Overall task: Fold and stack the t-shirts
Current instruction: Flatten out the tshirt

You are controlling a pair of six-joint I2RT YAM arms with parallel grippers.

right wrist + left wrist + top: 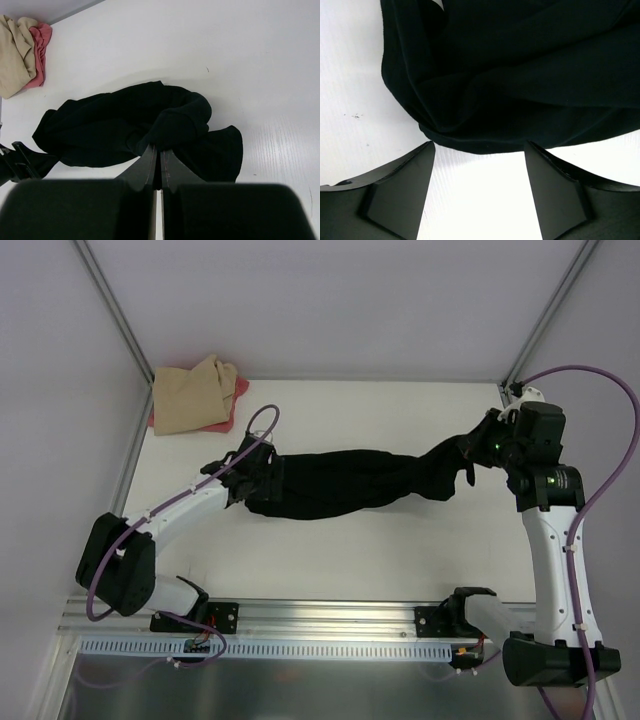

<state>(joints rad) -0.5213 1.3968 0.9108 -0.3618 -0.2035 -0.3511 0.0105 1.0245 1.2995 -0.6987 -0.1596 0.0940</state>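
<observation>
The black t-shirt (340, 480) stretches as a long bunched roll across the middle of the desk (400, 570), from 9 o'clock to 3 o'clock in the top view. The right jaws, at its 3 o'clock end close to the desk's right edge, are pressed together on a fold of the black cloth. The left jaws, at the 9 o'clock end, stand spread with nothing between them.

The tan t-shirt (190, 395) lies folded on the pink-red t-shirt (240, 390) in the 10 o'clock corner, hard by the left edge and apart from the black one. Bare desk lies toward 6 o'clock and 12 o'clock of the roll.

In the top view the left arm (180, 510) hides its fingertips (420, 165). The left wrist view shows the cloth's hem just beyond them; whether it touches them I cannot tell. The right wrist view shows the pinch plainly.
</observation>
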